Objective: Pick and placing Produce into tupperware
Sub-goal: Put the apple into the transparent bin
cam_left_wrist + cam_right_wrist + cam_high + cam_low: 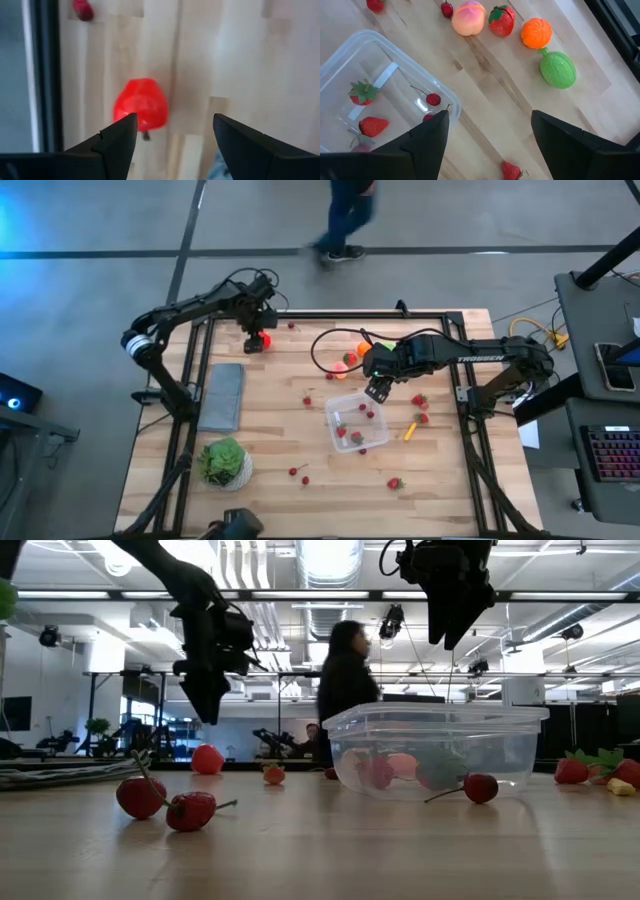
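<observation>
My left gripper [172, 127] is open and hovers near the table's far left corner, just above a red lumpy fruit [141, 104] that lies on the wood [262, 340]. In the low view its fingertips [205, 715] end clear above that fruit [207, 758]. My right gripper [490, 125] is open and hangs above the table by the far right corner of the clear tupperware [357, 423]. The box [380, 100] holds strawberries and cherries. A peach [468, 17], a strawberry [501, 21], an orange [536, 32] and a green lump [558, 70] lie on the wood beyond it.
A grey slab [222, 395] and a leafy head in a white bowl [225, 463] lie on the left side. A black cable loop [330, 352] hangs from my right arm beyond the tupperware. Berries and strawberries [420, 402] are scattered around it. A person [345, 220] walks beyond the far edge.
</observation>
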You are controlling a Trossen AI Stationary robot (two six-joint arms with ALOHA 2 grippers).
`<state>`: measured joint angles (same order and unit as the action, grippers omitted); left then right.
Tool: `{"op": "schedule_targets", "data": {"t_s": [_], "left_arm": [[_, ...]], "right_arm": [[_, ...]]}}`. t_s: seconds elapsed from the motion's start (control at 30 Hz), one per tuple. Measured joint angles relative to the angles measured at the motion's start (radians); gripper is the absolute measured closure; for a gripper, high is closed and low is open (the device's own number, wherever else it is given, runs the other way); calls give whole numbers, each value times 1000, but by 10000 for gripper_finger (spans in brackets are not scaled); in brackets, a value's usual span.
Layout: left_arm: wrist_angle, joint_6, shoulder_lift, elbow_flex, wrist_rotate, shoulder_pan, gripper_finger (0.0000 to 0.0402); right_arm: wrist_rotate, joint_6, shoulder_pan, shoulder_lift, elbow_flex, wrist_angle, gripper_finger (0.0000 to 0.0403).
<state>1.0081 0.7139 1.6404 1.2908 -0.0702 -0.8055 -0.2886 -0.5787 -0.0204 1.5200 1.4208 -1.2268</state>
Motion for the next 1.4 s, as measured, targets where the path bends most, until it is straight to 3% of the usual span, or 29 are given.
{"op": "schedule_targets", "data": {"t_s": [0.43,1.0,1.4], "left_arm": [[-15,14,54,24,72,-29,156],[-30,-2,158,16,44,-39,155],[-34,-80,165,13,35,-38,155]], "right_arm": [[4,-22,0,0,-2,3,128],[0,-15,0,0,-4,5,136],[-8,-4,0,0,-4,5,134]]}}
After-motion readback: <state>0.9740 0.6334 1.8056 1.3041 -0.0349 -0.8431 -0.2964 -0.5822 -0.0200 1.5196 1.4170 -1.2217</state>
